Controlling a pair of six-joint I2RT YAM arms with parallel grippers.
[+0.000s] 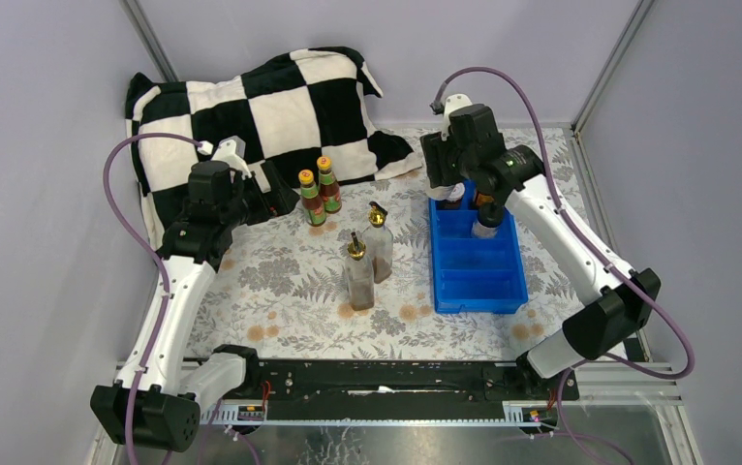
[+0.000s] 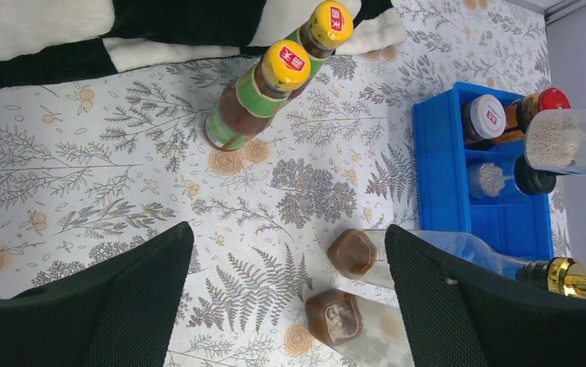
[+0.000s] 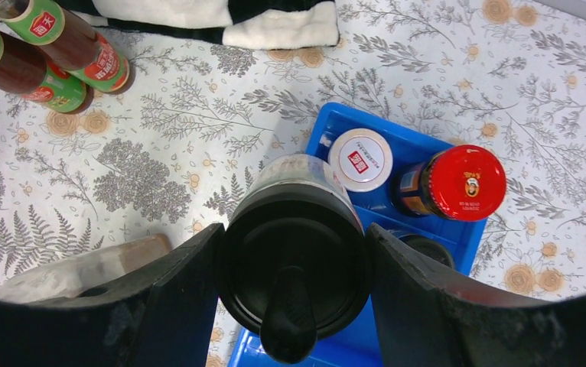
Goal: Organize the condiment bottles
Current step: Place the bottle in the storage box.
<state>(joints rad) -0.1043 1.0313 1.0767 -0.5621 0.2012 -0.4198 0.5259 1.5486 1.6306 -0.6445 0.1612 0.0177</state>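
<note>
My right gripper (image 3: 294, 294) is shut on a black-capped clear shaker (image 3: 297, 260) and holds it over the blue tray (image 3: 322, 130). In the tray's far compartment stand the white-lidded jar (image 3: 360, 159) and the red-lidded jar (image 3: 466, 182). The other black-capped shaker (image 3: 428, 248) stands in the compartment in front of them. My left gripper (image 2: 286, 294) is open and empty above the cloth. Two orange-capped sauce bottles (image 1: 306, 199) (image 1: 326, 186) stand just right of it. Two tall gold-spouted bottles (image 1: 358, 273) (image 1: 380, 242) stand mid-table. The top view shows the right gripper (image 1: 479, 205) over the tray's far end (image 1: 479, 276).
A black-and-white checked blanket (image 1: 261, 107) lies bunched at the back left, close behind the sauce bottles. The floral cloth (image 1: 280, 281) covers the table. The tray's two nearer compartments hold nothing. Grey walls close in the sides and back.
</note>
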